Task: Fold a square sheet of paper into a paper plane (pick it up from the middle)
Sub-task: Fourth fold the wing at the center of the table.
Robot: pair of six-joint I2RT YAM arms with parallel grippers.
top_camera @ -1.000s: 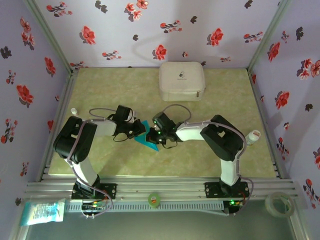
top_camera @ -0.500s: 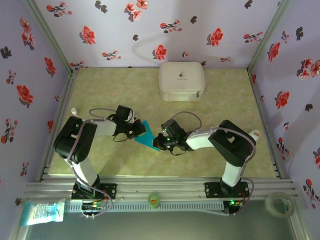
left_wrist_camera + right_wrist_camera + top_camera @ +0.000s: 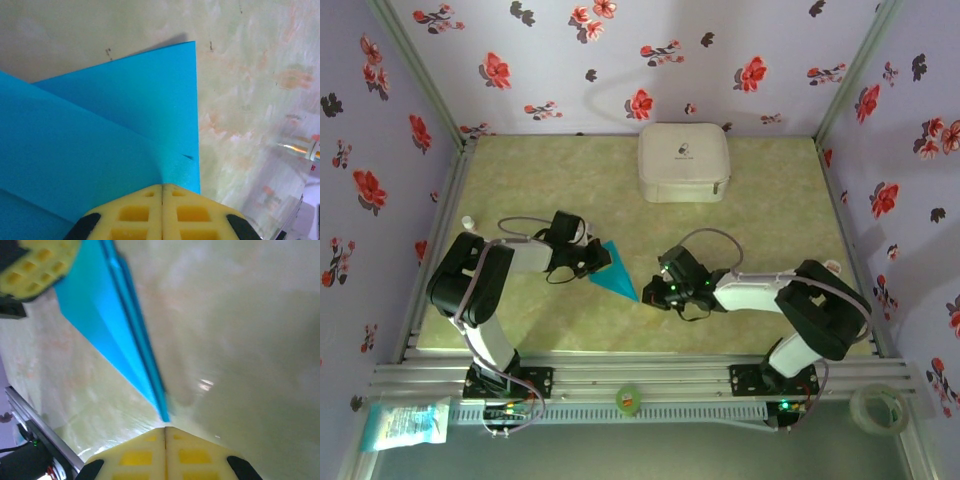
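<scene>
Top external: the paper plane (image 3: 614, 274) lies flat on the table (image 3: 550, 180), front-centre, between my two claws and well apart from the white case (image 3: 684, 160). Its wide tail is at my left claw (image 3: 600, 262) and its nose points at my right claw (image 3: 654, 294).

Left wrist: my left claw (image 3: 161, 192) is closed tight, tips down on the blue at the tail corner. It reads as a hold-down. Can't tell if a layer is actually nipped.

Right wrist: my right claw (image 3: 165, 432) is closed with nothing in it, tips over bare table just beside the nose. The raised folded edge runs from there toward the left claw.

My read: this is pressing the long crease, left as anchor, right as burnisher. It's already a dart, so probably late in the task.

To do it well:
- Left pins hard with no slide, or the whole thing skates.
- Right strokes along the raised edge away from the anchor. Pushing toward it would likely buckle the layers.
- Light downward load, tips flat. Edge-on could plough up or tear thin paper.
- Enter clear of the nose tip, which looks easy to catch and curl.
</scene>
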